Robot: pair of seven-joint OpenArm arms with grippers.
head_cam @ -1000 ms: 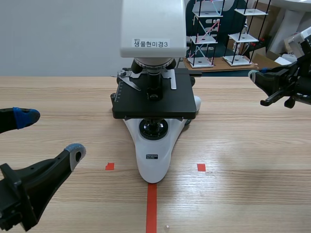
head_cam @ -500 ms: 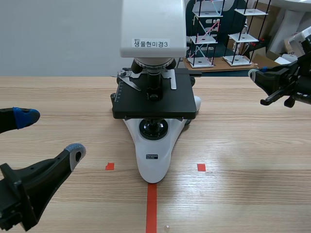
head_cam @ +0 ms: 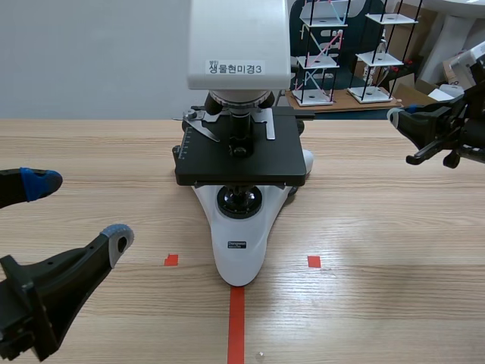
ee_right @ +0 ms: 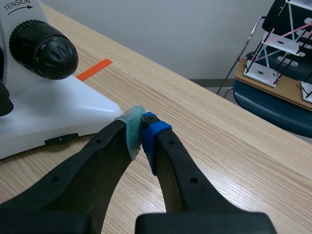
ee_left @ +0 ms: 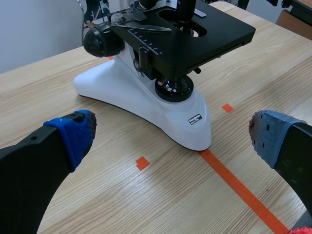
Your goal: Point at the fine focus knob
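A white and black microscope (head_cam: 239,227) stands mid-table, its black stage (head_cam: 241,158) facing me. Its large black focus knob (ee_right: 43,49), with a smaller ribbed knob at its centre, shows in the right wrist view on the white body under the word TENSION. My right gripper (ee_right: 142,127) is shut on nothing, pads touching, and aims toward that knob from a distance above the wood. In the scene view the right gripper (head_cam: 394,117) hangs raised, well right of the microscope. My left gripper (head_cam: 79,211) is open, low at the near left, with the microscope's foot (ee_left: 190,127) ahead of it.
Wire model racks (head_cam: 326,53) and a blue chair seat (ee_right: 273,105) stand beyond the table's far edge. An orange-red tape line (head_cam: 236,326) runs from the microscope's foot toward me. Bare wood (head_cam: 379,227) lies between the right gripper and the microscope.
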